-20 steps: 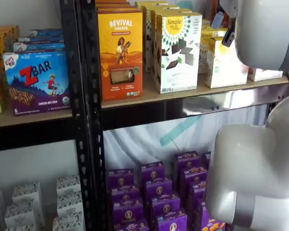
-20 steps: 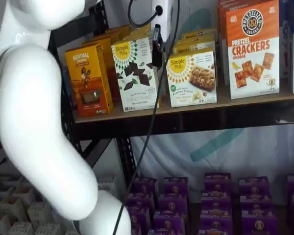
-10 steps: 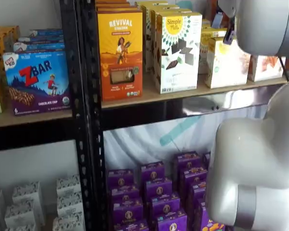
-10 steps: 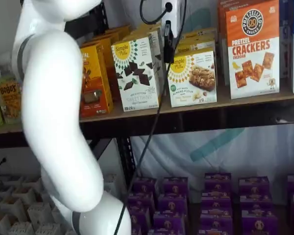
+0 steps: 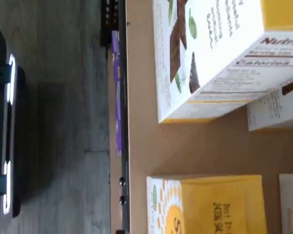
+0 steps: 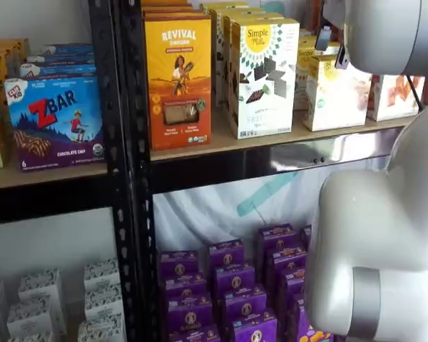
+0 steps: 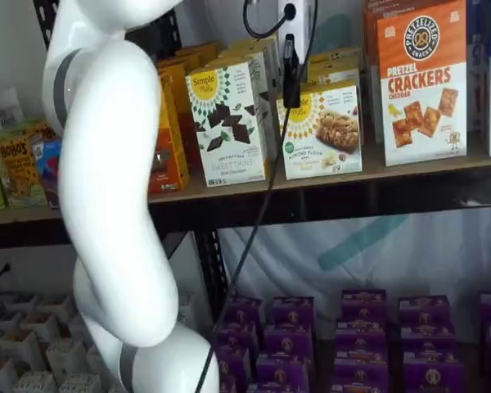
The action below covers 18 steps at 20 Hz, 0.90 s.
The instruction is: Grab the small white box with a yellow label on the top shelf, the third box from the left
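The small white box [image 7: 326,141], with a yellow sun label and a cookie picture, stands on the top shelf [image 7: 409,168] between the taller Simple Mills box [image 7: 227,115] and the crackers box [image 7: 421,82]. In a shelf view my gripper [image 7: 290,75] hangs from above as one black finger, side-on, in front of the small box's upper left corner; no gap shows. The box also shows in a shelf view [image 6: 334,96], partly behind my arm. The wrist view shows its yellow top [image 5: 210,204] close below, beside the taller box [image 5: 210,53].
An orange Revival box [image 6: 178,78] and a ZBar box [image 6: 53,121] stand further left. Purple boxes [image 7: 360,327] fill the level below. My white arm [image 7: 106,205] covers the left part of one shelf view and the right part of the other shelf view [image 6: 378,235].
The arm has swung right along the top shelf. The black finger has moved from the taller Simple Mills box to the small white box's corner.
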Motion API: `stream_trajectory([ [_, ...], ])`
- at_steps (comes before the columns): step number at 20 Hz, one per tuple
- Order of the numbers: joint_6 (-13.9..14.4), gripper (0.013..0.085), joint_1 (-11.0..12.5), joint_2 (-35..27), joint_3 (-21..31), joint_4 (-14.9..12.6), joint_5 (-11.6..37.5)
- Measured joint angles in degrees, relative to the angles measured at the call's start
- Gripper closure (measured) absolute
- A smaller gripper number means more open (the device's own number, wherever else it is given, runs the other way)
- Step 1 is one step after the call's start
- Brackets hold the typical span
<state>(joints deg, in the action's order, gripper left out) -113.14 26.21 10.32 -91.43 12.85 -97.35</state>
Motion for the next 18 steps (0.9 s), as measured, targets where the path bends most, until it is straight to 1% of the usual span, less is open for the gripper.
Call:
stream_trajectory([
  [3,0.3,0.0130,-0.8,-1.6,-1.7,-2.7,-2.5],
  [6,0.3,0.0130,-1.3,-1.9,-1.6,-4.4,-2.9],
  [12,0.2,0.0130,-1.5,-1.6,-0.2,-5.5,-2.5],
  [16,0.5,0.0130,-2.1,-1.9,-0.2,-6.7,-3.2],
  [18,0.6,0.0130,-2.3,-1.9,0.1,-6.8,-3.2],
])
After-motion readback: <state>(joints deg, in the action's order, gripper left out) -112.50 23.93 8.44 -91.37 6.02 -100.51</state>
